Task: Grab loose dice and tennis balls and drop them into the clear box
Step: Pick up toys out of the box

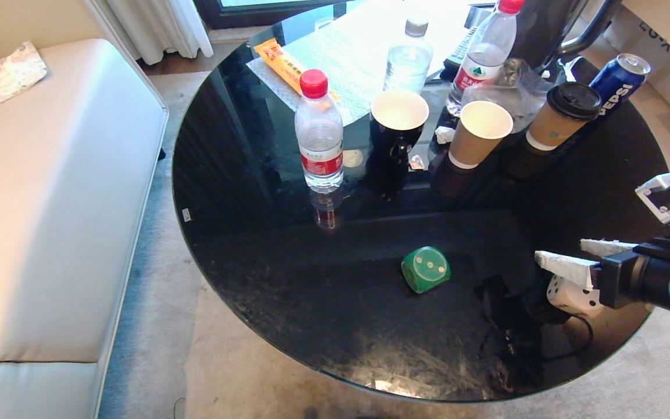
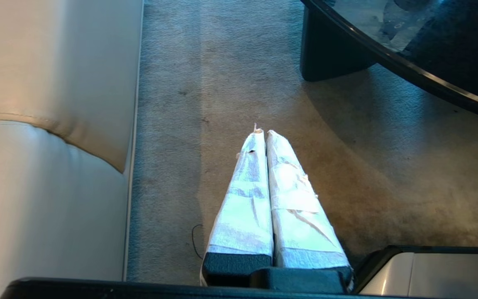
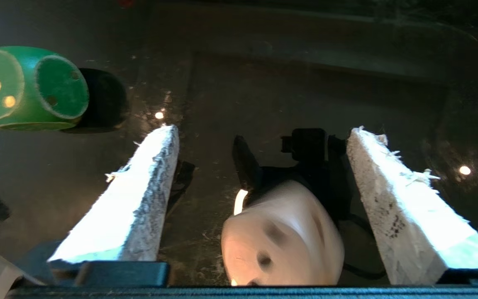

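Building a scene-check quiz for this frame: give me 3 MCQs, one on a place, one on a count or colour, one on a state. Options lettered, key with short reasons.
1. Where does the green die lie?
A. on the black round table
B. on the carpet
C. on the white couch

2. How many bottles with a red cap stand on the table?
A. none
B. two
C. four

3. How do the fingers of the right tool stand?
A. shut on the green die
B. pressed together with nothing between
C. apart, with the beige die between them

Key:
1 A, the head view shows it on the dark glass near the table's front edge.
2 B, one red cap near the middle, another at the far edge.
3 C, the right wrist view shows a gap on either side of that die.
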Tool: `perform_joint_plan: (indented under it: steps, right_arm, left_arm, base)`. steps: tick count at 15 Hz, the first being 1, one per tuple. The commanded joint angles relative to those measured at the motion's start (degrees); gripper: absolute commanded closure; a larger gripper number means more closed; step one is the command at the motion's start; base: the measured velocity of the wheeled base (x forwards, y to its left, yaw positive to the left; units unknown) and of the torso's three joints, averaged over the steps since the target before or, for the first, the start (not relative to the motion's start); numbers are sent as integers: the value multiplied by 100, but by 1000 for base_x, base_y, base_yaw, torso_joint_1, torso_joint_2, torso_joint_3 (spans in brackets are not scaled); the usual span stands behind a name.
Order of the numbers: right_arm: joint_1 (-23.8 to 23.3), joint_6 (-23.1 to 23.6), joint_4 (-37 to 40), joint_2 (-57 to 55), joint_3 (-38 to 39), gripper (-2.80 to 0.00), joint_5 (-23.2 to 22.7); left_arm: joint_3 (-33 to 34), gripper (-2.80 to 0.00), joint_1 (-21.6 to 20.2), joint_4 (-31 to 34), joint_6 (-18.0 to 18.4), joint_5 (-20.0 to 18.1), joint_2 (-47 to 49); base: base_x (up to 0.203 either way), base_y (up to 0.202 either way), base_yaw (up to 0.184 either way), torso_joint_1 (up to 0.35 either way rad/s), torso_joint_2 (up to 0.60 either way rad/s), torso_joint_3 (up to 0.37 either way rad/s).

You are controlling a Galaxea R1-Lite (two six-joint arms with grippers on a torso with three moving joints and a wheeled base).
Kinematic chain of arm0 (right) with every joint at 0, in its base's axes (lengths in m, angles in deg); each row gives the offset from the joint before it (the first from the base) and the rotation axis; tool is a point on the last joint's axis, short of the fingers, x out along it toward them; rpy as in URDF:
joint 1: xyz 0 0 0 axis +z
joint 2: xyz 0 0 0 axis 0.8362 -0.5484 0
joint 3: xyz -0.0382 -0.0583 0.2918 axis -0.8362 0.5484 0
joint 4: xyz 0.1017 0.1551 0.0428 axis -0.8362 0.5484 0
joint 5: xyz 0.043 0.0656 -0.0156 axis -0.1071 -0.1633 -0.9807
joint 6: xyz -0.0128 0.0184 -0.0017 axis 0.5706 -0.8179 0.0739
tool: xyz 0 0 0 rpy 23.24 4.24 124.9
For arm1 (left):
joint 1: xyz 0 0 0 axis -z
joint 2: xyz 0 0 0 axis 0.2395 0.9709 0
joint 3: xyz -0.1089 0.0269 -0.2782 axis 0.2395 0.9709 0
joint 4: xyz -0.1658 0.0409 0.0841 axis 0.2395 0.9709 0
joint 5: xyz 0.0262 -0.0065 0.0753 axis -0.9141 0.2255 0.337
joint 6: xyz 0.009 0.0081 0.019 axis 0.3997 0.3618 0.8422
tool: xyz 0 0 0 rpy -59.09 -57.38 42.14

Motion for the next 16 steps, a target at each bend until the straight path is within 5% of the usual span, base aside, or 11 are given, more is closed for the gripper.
perform_joint_plan:
  steps: [1,9,16]
  right_arm:
    - [-70,6,-20,84,54,-280,-18]
    - [-948,44,15,424,400,-280,-48]
    - [-1009,208,176,757,1251,-280,-278]
  left_arm:
    - [0,0,0,-2,0,-2,0]
    - [0,0,0,-3,0,-2,0]
    - [0,0,0,-3,0,-2,0]
  base:
    - [0,0,0,0,0,0]
    - [0,0,0,0,0,0]
    - [0,0,0,0,0,0]
